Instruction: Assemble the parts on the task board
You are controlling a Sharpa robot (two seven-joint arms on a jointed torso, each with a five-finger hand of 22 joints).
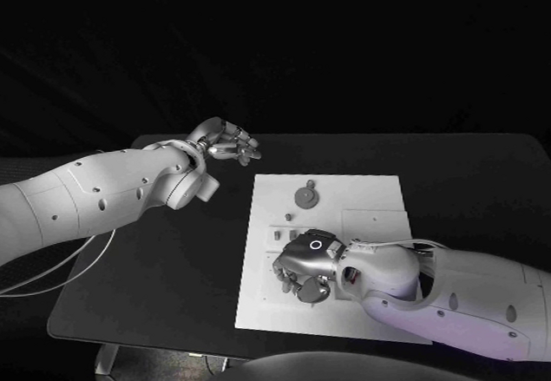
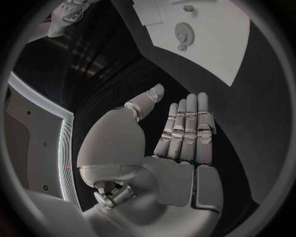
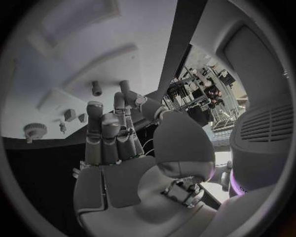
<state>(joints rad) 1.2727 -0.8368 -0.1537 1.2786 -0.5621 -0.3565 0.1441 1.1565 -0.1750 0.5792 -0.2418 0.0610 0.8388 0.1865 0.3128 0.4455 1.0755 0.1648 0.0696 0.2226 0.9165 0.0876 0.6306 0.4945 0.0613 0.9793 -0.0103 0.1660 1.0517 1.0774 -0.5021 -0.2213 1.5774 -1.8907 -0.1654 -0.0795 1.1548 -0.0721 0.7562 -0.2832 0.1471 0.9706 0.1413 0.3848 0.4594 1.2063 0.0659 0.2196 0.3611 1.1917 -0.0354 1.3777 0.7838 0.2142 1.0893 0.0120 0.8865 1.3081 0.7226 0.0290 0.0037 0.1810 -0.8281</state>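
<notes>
The white task board [image 1: 358, 303] lies in the middle of the black table. A grey gear part [image 1: 306, 195] rests on its far left area, with small pegs [image 1: 288, 217] just nearer; the gear [image 2: 184, 33] also shows in the left wrist view. My right hand [image 1: 305, 265] hovers over the board's near left part, fingers bent downward. In the right wrist view its fingers [image 3: 103, 133] hold a small peg, and the gear [image 3: 35, 131] and pegs [image 3: 96, 88] lie beyond them. My left hand [image 1: 227, 141] stays off the board, above the table's far left, fingers [image 2: 187, 126] straight and empty.
Raised rectangular outlines [image 1: 376, 221] mark the board's right half. Bare black table [image 1: 155, 267] stretches left of the board, under my left arm. The table's near edge [image 1: 134, 343] runs close below the board.
</notes>
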